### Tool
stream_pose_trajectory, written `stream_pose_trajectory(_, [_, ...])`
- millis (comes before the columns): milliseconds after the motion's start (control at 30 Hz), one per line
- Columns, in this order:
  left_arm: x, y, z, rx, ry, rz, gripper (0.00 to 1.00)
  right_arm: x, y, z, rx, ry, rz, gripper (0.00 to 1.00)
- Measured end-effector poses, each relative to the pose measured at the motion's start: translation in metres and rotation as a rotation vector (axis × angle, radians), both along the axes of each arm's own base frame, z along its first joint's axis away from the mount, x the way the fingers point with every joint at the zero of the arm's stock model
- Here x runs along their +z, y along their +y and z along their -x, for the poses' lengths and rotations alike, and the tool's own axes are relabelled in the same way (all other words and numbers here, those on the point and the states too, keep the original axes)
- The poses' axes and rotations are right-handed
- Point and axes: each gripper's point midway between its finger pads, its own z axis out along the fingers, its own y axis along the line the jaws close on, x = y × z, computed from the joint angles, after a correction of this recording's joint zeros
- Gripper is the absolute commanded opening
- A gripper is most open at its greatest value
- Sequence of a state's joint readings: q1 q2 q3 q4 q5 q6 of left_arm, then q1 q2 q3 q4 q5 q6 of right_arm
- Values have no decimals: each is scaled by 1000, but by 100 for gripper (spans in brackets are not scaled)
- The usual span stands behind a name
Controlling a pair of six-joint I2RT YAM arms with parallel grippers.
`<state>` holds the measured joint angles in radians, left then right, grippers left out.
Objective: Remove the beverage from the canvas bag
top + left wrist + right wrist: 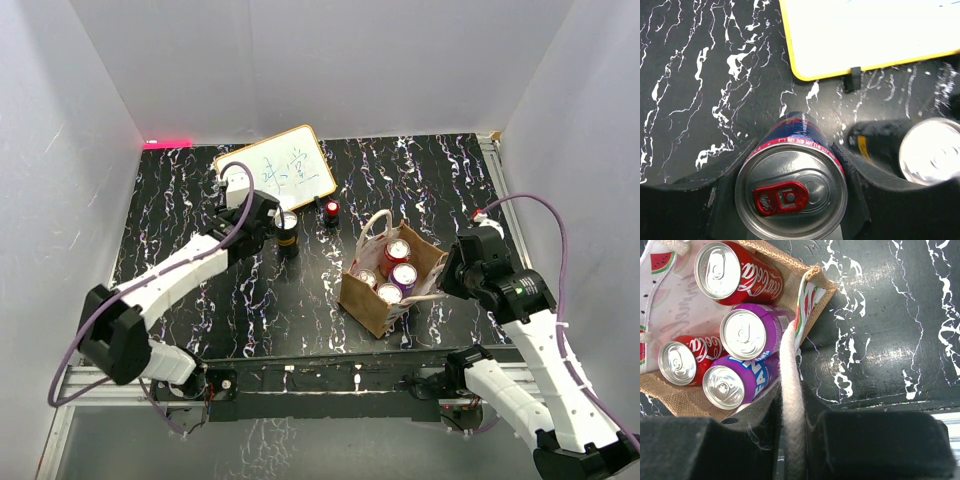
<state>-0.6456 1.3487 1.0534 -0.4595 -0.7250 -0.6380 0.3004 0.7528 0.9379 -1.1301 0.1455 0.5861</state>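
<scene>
Your left tool (pixel 792 167) pinches an upright blue can (pixel 790 195), near a black can (pixel 927 150) on the tabletop (pixel 700 75). Your right tool (pixel 792 432) clamps the handle (pixel 790 370) of the bag (pixel 820 297). The bag stands right of centre, holding four cans (pixel 745 334).

One bag (pixel 365 300) with two cord handles (pixel 378 225) holds four cans: a red can (pixel 752 282), a second red can (pixel 707 347), a purple can (pixel 775 322) and a second purple can (pixel 760 372). Left of the bag and farther back are two more: one blue can (pixel 795 132) and one black-and-yellow can (pixel 288 238). Near them is one small red-topped thing (pixel 331 212), too small to name. Behind the bag lies one whiteboard (pixel 285 168).
</scene>
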Motion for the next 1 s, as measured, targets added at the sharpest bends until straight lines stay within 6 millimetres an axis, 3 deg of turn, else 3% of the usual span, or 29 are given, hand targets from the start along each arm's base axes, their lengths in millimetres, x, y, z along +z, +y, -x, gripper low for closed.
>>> stream_pose_trajectory(133, [-30,5,-21,29,49,-17,0,2,2,-1,18,-14,-5,18])
stream_pose_trajectory(367, [-68,-9,-30,4,130,8,0,10,4,-3,38,-63,-16,20])
stream_pose_trajectory(767, [-75,-19,-34,-15,93,73,0,14,15,1,106,-88,-22,21])
stream_pose_trajectory(800, [-75,-19,-35,-15,90,74,1,14,16,1,108,-88,-22,21])
stream_pose_trajectory(900, [-75,-19,-35,-15,88,73,25,15,16,2,112,-92,-24,21])
stream_pose_trajectory(1000, [-75,-18,-34,-11,86,74,40,15,16,2,113,-95,-25,21])
